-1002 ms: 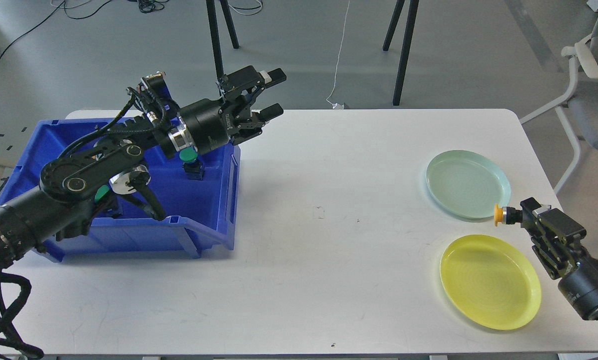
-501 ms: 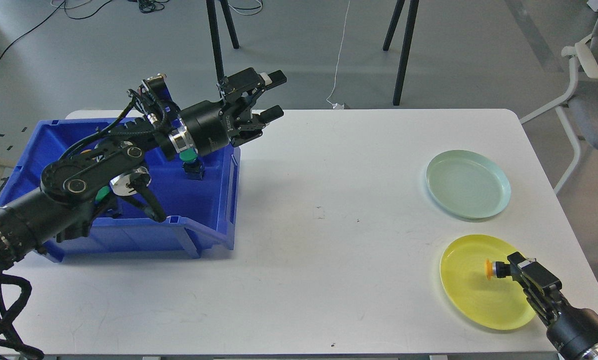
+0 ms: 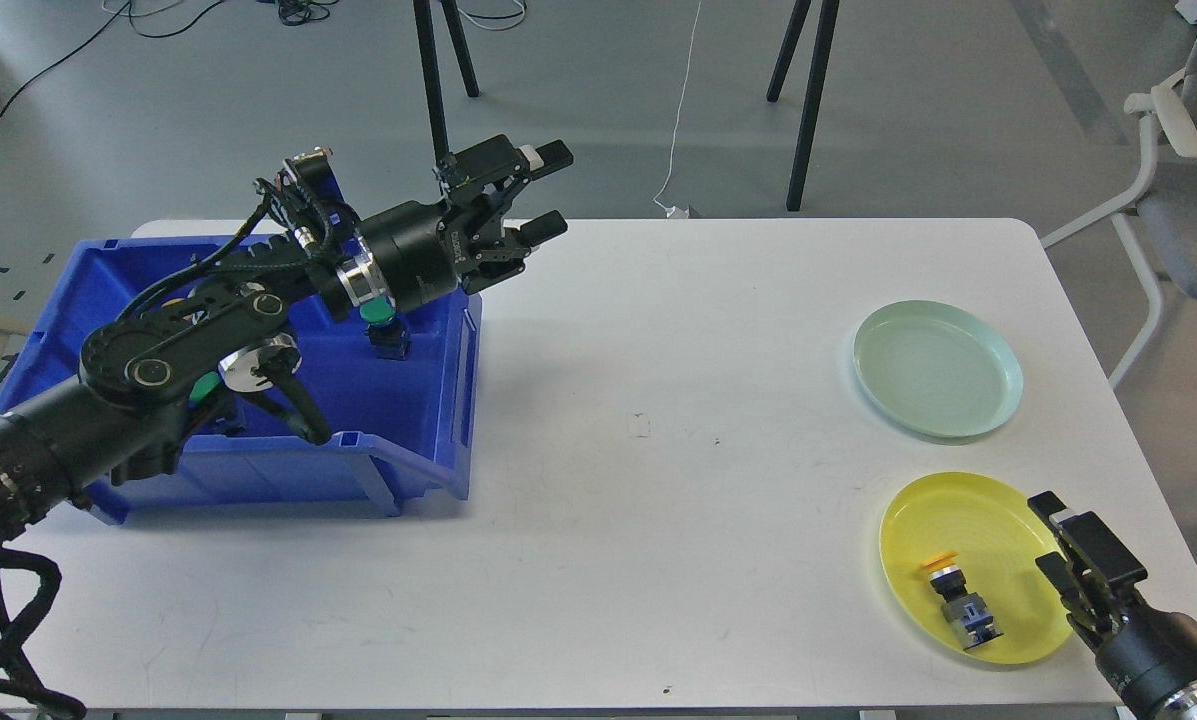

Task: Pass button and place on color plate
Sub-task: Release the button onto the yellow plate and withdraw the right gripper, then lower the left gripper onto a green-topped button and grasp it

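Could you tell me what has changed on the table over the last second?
The right end effector carried the yellow button from beside the green plate toward me to the yellow plate, let it go and opened; the button now lies on its side there. The left end effector, open above the blue bin, stayed put.

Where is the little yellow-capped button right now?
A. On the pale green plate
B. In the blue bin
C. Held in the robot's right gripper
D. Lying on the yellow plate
D: the yellow-capped button lies on its side on the yellow plate, while the right gripper beside it is open and empty.
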Robot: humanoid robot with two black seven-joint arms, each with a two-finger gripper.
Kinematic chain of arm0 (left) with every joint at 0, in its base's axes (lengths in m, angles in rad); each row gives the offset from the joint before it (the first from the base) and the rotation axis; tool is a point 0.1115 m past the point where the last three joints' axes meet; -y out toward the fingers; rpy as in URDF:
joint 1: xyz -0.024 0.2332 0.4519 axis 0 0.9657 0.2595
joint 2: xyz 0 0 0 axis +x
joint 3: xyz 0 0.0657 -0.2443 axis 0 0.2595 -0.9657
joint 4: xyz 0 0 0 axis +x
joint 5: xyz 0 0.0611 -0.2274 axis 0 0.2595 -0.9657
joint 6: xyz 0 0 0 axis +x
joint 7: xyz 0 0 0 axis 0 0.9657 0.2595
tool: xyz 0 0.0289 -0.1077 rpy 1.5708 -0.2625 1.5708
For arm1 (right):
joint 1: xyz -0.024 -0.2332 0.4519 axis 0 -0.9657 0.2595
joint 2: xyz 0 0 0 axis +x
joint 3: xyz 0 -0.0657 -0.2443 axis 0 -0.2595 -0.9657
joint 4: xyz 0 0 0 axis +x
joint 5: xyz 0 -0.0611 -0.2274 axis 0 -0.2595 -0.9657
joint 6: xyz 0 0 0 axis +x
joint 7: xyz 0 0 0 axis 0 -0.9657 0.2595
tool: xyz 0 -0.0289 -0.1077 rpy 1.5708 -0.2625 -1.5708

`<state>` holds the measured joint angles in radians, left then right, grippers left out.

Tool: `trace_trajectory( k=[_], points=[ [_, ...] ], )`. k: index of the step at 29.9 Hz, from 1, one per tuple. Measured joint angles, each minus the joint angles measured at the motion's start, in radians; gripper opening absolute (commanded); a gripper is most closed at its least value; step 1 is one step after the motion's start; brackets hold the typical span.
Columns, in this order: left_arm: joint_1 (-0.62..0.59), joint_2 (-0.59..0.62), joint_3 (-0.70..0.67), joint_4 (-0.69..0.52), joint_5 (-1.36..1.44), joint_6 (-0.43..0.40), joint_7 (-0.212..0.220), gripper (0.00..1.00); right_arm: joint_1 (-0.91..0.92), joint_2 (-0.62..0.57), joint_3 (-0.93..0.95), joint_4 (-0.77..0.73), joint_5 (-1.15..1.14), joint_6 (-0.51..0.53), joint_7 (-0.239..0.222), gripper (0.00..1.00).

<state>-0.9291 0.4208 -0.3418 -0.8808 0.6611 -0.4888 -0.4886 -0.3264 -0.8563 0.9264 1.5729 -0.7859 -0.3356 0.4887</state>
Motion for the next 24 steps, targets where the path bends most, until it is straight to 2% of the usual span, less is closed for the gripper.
trace_trajectory(
  k=[3, 6, 8, 11, 17, 24],
  points=[
    [-0.026, 0.112, -0.007, -0.014, 0.012, 0.000, 0.000, 0.92, 0.025, -0.002, 0.092, 0.003, 0.083, 0.034, 0.000, 0.97],
    [-0.077, 0.278, 0.017, -0.082, 0.082, 0.000, 0.000, 0.91, 0.116, 0.003, 0.139, -0.009, 0.187, 0.103, 0.000, 0.97],
    [-0.116, 0.388, 0.071, -0.138, 0.237, 0.000, 0.000, 0.91, 0.187, 0.008, 0.148, -0.036, 0.281, 0.161, 0.000, 0.97],
    [-0.179, 0.486, 0.176, -0.208, 0.542, 0.000, 0.000, 0.90, 0.268, 0.016, 0.147, -0.086, 0.411, 0.241, 0.000, 0.97],
    [-0.206, 0.590, 0.328, -0.239, 0.946, 0.000, 0.000, 0.90, 0.331, 0.084, 0.142, -0.139, 0.485, 0.318, 0.000, 0.97],
    [-0.178, 0.630, 0.346, -0.231, 1.064, 0.000, 0.000, 0.90, 0.329, 0.102, 0.140, -0.167, 0.487, 0.330, 0.000, 0.97]
  ],
)
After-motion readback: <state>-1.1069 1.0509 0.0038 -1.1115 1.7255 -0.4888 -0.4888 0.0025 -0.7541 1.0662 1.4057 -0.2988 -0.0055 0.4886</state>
